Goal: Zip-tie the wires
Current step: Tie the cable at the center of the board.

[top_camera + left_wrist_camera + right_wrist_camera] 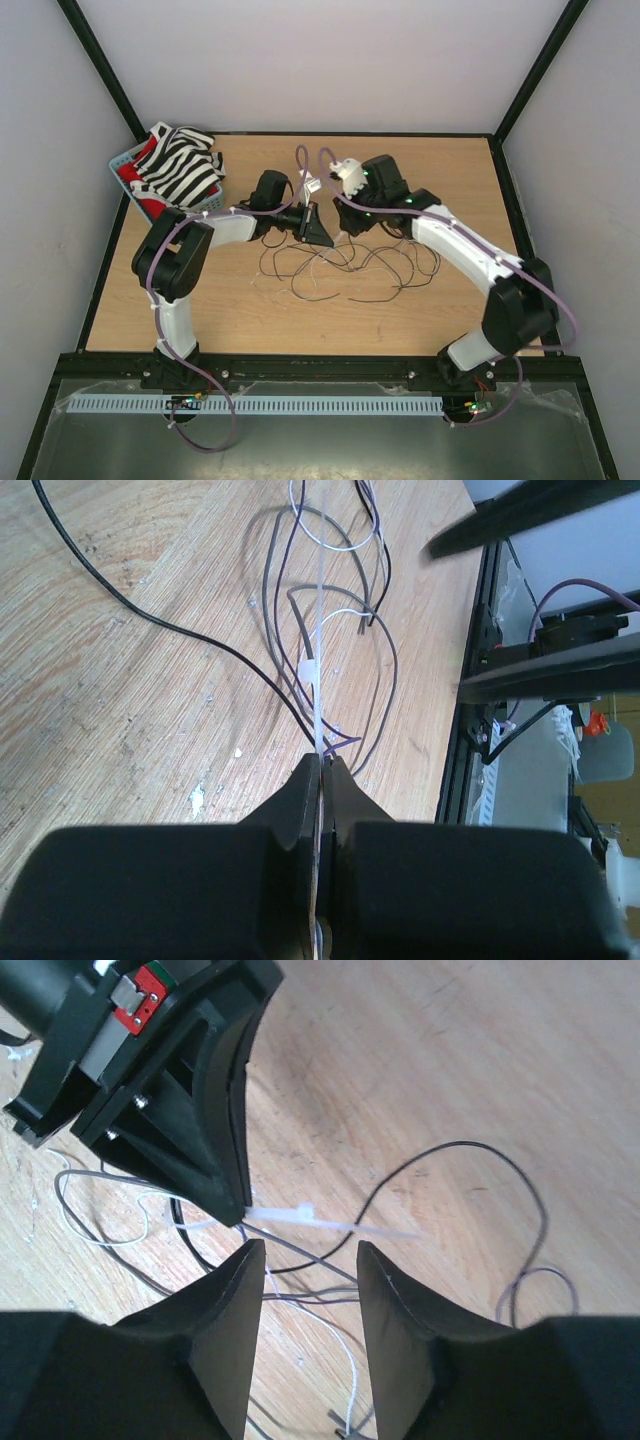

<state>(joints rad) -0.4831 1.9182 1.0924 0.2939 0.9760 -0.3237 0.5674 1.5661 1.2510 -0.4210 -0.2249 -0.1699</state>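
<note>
2 grippers at work — my left gripper (322,762) pinches a white zip tie (309,670), steadying it over the wires (345,265) tangled on the table (450,320), while my right gripper (310,1260) hangs part-open at its tail, empty.

surface: wooden table (250,320) | on it: wires (340,262), blue basket (122,165)

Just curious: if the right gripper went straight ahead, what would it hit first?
Probably the zip tie crossing just ahead of the open right gripper, held by the left gripper; depth is unclear.
</note>
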